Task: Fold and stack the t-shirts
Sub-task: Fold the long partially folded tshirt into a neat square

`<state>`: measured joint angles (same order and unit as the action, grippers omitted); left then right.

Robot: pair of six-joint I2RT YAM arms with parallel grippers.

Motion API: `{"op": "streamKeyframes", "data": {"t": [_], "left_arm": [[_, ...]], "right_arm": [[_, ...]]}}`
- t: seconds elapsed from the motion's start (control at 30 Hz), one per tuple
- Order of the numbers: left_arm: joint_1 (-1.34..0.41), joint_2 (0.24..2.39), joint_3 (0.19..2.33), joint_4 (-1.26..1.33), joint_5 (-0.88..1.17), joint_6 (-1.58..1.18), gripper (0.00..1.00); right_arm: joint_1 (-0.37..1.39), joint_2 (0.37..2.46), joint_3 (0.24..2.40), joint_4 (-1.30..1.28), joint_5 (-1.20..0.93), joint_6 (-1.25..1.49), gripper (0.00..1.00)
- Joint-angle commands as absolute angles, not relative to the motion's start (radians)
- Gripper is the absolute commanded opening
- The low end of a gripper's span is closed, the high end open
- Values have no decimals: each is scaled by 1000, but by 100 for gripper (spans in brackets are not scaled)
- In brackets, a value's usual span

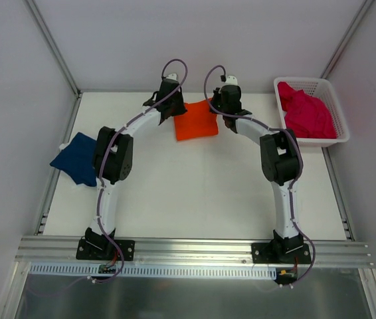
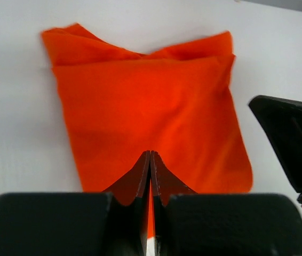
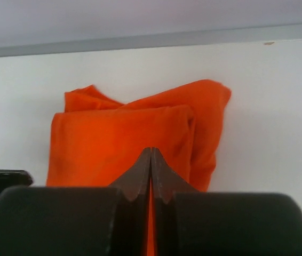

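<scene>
Walls [image 1: 194, 40] of plain pale grey close in the scene on three sides, with slim metal posts [image 1: 52, 46] running up the corners. Below them lies the white worktop [image 1: 194, 193], bordered at its near edge by a ribbed metal rail [image 1: 194, 249] to which both arms are bolted.

The left arm [image 1: 111, 159] rises from its base, bends at a dark elbow over the left side of the worktop and reaches forward and inward. The right arm [image 1: 281, 159] mirrors it from the other side, so the two make an arch that meets near the far middle.

A white mesh basket [image 1: 343, 126] sits at the far right corner, and the pink shirt [image 1: 304, 113] lies heaped inside it. The navy shirt [image 1: 75, 158] lies folded at the left edge, partly under the left elbow and well apart from the others. The orange shirt [image 1: 196, 121] lies folded flat at the far middle, between the two wrists, its layered end showing two soft peaks in the wrist views.

The left gripper [image 2: 150, 154] hangs over the shirt's far left corner with its jaws pressed together. The right gripper [image 3: 151, 152] is over the far right corner, jaws likewise together. Neither visibly pinches cloth; the tips are held clear above the shirt.
</scene>
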<state>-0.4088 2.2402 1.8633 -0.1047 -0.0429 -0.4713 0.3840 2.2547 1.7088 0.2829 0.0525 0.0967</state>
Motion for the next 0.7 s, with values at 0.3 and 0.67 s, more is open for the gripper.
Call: {"op": "streamKeyframes", "data": {"t": [0.3, 0.67], "left_arm": [[-440, 2238, 1790, -57, 175, -571, 0], [-462, 2212, 1597, -55, 195, -623, 0]], "right_arm": [[397, 2175, 1660, 201, -84, 141, 0], [485, 2089, 1505, 26, -15, 172, 1]]}}
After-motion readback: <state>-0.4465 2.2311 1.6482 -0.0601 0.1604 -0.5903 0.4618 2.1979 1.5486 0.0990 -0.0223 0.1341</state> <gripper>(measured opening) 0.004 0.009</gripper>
